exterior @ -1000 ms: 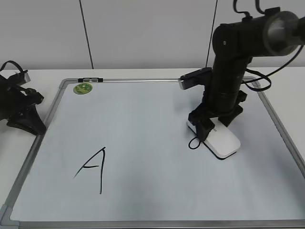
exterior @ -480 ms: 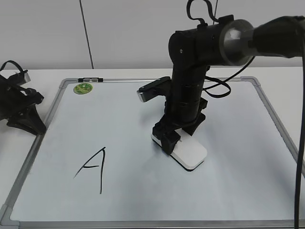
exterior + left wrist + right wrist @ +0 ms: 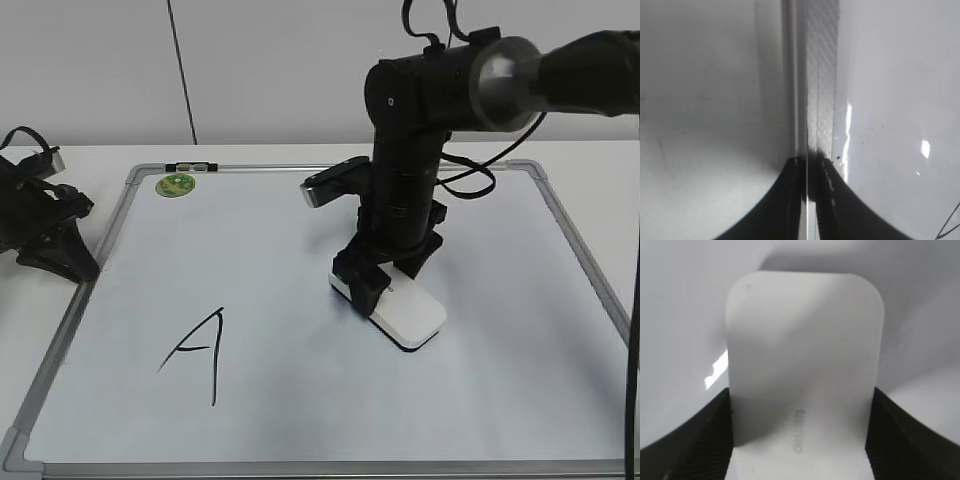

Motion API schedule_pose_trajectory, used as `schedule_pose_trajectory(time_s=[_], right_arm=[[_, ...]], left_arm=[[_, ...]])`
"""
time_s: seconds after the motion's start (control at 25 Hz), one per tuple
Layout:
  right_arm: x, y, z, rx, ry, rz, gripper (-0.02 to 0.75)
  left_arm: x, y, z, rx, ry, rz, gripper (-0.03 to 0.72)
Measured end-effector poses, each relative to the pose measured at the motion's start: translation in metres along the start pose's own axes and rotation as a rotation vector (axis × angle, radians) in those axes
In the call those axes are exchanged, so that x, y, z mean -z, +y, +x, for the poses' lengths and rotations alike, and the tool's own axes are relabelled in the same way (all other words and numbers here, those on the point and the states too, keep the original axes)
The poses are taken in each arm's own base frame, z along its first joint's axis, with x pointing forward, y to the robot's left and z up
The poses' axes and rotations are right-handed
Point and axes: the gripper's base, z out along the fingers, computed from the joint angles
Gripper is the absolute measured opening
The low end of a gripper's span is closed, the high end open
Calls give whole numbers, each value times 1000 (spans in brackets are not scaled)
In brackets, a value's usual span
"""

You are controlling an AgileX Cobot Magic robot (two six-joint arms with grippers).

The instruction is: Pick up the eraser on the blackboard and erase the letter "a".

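**Q:** Where was the eraser at that moment, and how were you holding it?

**A:** The white, smooth, rounded-rectangular plastic eraser (image 3: 400, 313) lay flat on the large white dry-erase blackboard (image 3: 300, 420) with its thin grey metal frame, right of the middle. My right end effector (image 3: 388, 272) stood over its rear end, pinching it by the 2 long sides; in my right wrist view a dark finger (image 3: 700, 440) pressed each side of the block. My left end effector (image 3: 810, 200) sat off the left edge of the board on the white table (image 3: 40, 330), its fingers pressed together over the frame, holding the board steady.

**Q:** And the letter "a"?

**A:** I could not see a small cursive one anywhere on the open board. Only the large angular black capital "A" (image 3: 195, 352) showed, lower left, well apart from the eraser. Whether any stroke lay hidden under the eraser or my arm, I could not tell.

**Q:** What could have gone wrong from there?

**A:** In my judgement, 3 things. I gripped only the rear end, so a hard push could have tipped the front up and left streaks. A wipe that ran far to the left could have smeared the capital, which should stay. And pressing too hard could have slid the board itself on the table toward my steadying left arm. The small round green magnet (image 3: 174, 185) at the top left corner looked safely out of reach.
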Motion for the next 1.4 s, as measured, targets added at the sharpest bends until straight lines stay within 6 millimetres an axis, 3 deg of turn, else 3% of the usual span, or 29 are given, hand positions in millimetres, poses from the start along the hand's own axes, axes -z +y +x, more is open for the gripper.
schedule_pose_trajectory(time_s=[0.36,0.6,0.72,1.04,1.16,1.4], right_arm=[[3,-51,15,-128,-3,22,531],[6,-70,22,-169,-3,40,531],[19,-74,29,-166,3,73,531],[96,-72,49,-210,-141,92,531],[112,-85,61,-276,-180,93,531],[120,-119,86,-418,-189,102,531]], left_arm=[[0,0,0,0,0,0,44],[0,0,0,0,0,0,45],[0,0,0,-2,1,-3,45],[0,1,1,-10,7,-16,45],[0,3,1,-9,7,-19,45],[2,7,1,1,4,-19,45]])
